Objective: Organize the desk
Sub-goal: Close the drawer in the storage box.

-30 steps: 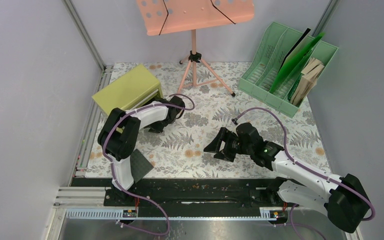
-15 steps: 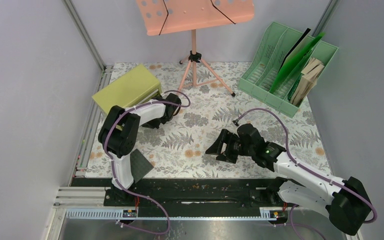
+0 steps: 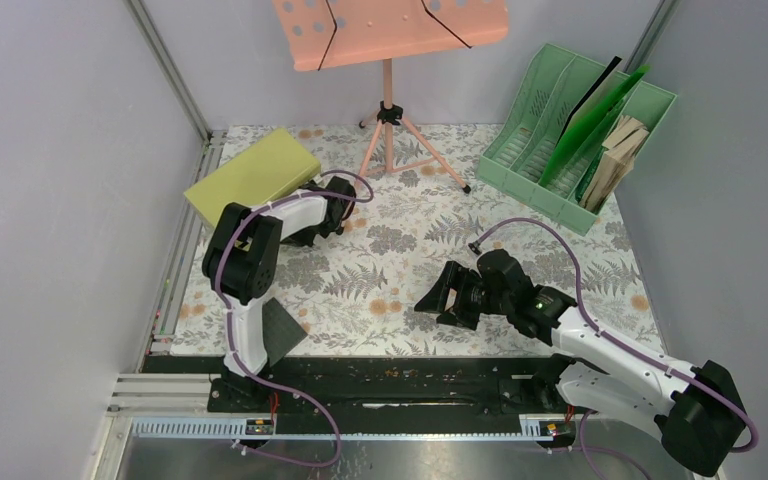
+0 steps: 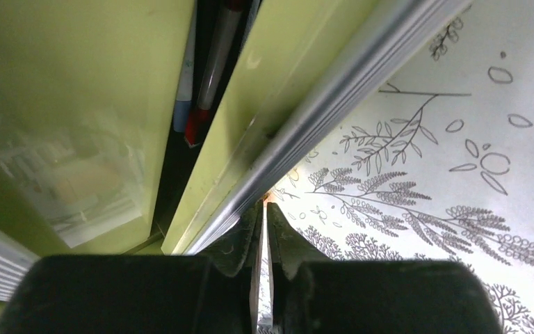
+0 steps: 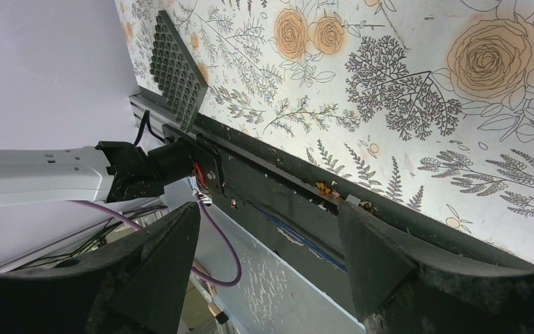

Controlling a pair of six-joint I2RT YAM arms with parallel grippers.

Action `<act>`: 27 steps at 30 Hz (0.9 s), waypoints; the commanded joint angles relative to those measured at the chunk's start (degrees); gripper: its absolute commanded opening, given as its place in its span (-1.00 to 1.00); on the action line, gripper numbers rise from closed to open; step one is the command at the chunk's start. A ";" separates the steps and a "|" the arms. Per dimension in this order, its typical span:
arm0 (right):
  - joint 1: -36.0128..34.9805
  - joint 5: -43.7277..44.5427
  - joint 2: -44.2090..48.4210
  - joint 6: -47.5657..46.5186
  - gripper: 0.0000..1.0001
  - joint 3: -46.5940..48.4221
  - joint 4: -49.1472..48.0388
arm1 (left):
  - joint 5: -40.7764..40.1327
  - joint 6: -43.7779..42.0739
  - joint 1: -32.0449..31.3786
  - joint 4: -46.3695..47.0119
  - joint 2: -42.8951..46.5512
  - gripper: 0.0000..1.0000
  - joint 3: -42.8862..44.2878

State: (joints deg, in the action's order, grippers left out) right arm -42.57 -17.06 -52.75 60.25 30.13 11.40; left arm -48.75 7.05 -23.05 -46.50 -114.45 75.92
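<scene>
1. Since a second ago, the left arm has reached further toward the far left corner, bringing its wrist up against the front of the olive-yellow drawer cabinet (image 3: 250, 178). The right arm has drifted slightly toward the near right.
2. The tabletop (image 3: 380, 290), whitish with a fern and orange-flower print, fills the floor of the enclosure ahead of both arm bases. Metal rails run along its left and near edges.
3. Left end effector (image 4: 265, 212): the fingers are pressed together with only a hairline gap and nothing between them. The tips sit at a silvery strip (image 4: 334, 104) running along the cabinet's drawer front, low over the printed surface.
4. The left wrist view shows a dark gap in the cabinet face. Pens (image 4: 212, 69) lie inside it, one with a red section and one with a blue end.
5. Right end effector (image 3: 440, 300): the fingers are spread wide and hold nothing. It is near the middle of the tabletop, pointing left. It does not touch the surface.
6. A black textured pad (image 3: 278, 330) lies at the near left edge of the tabletop, beside the left arm's base. It also shows in the right wrist view (image 5: 177, 69).
7. A salmon music stand (image 3: 390, 30) stands on its tripod at the far centre.
8. A mint-green file rack (image 3: 520, 150) sits in the far right corner, holding a green folder (image 3: 590, 120), a black sheet and tan items in its right-hand slots.
</scene>
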 commanded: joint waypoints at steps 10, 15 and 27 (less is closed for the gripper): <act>-0.37 0.71 0.19 -1.06 0.59 1.43 0.04 | -10.85 0.23 2.75 6.66 -1.49 -1.00 2.69; -0.33 0.57 0.25 -1.08 0.59 1.15 0.07 | -14.97 0.34 2.89 8.20 -1.57 -1.00 0.93; -0.37 0.86 0.63 -1.07 0.59 0.82 -0.01 | -8.53 1.10 2.13 8.02 2.90 -1.00 -0.62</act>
State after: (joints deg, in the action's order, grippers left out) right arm -42.57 -17.06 -52.75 59.99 30.13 11.51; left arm -55.83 7.38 -21.87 -40.84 -116.62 75.57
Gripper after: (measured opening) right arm 0.796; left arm 0.006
